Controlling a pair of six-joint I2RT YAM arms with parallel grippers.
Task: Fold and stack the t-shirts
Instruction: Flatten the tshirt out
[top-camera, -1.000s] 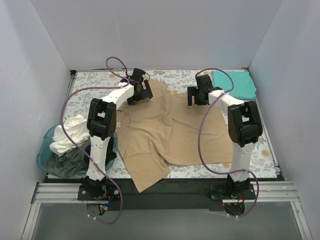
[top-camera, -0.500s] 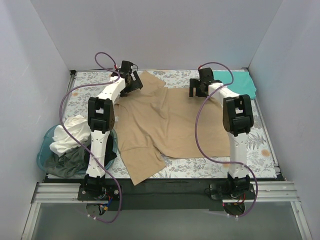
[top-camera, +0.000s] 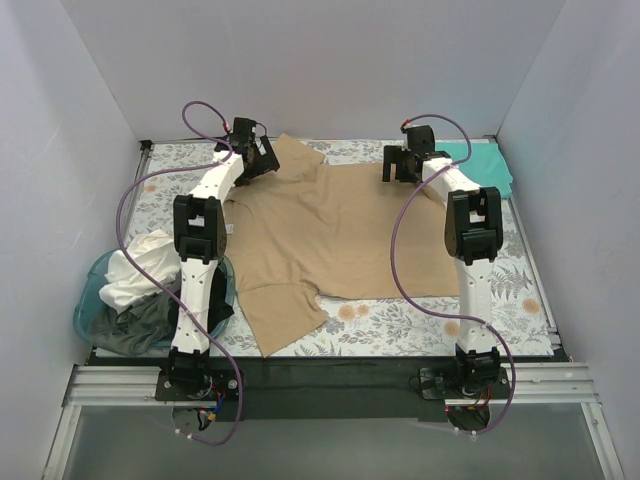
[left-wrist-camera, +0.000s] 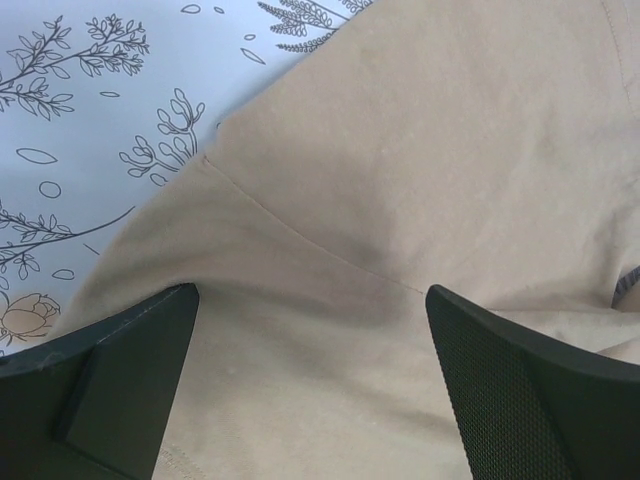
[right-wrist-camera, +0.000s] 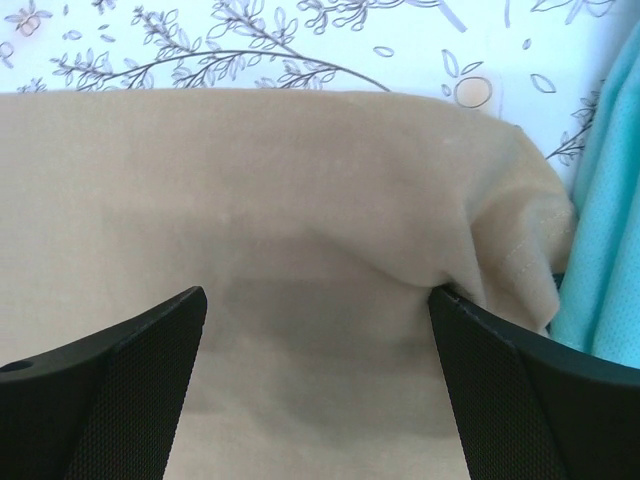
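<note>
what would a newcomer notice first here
The tan t-shirt spread across the middle of the floral table, the left arm and right arm stretched to its far edge, jaws open over the cloth. Then the teal t-shirt at the far right corner and the blue basket of white cloth at the near left.

plain white walls (top-camera: 320, 60), floral-print table (top-camera: 440, 320), even light

Top ext. cam: high behind arm bases (top-camera: 200, 378), looking down on floral-print tabletop (top-camera: 380, 330). Wrist cams: v. close, aimed down past black fingers (left-wrist-camera: 110, 390). All three share tan cloth t-shirt (top-camera: 330, 230); right wrist prob. catches teal-green cloth shirt (right-wrist-camera: 610, 220) edge.
</note>
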